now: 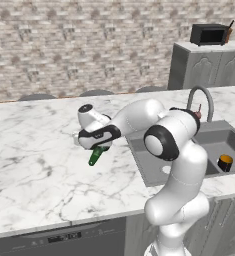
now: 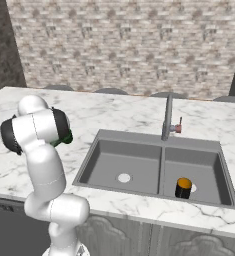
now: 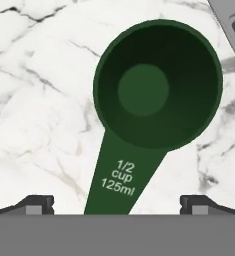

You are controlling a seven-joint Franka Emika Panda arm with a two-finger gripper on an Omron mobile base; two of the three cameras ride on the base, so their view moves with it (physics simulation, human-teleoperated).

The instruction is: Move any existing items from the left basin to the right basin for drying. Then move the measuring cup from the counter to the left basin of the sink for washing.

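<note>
The right basin (image 2: 209,172) holds the orange-and-black item (image 2: 183,188); the left basin (image 2: 120,165) holds nothing; the measuring cup (image 3: 154,100) lies on the counter (image 1: 34,150) left of the sink, handle toward me; my gripper (image 3: 117,205) hangs spread wide over it.

Measuring cup (image 3: 157,85) lies on counter (image 1: 34,150), left of the sink, handle running back between the spread fingertips (image 3: 36,204) of the gripper (image 3: 116,206) above it. Left basin (image 2: 121,165) sits beside right basin (image 2: 199,172), a divider between. Round item (image 2: 183,188) stands in right basin, near the divider. Faucet (image 2: 167,117) stands behind the sink, at the divider
</note>
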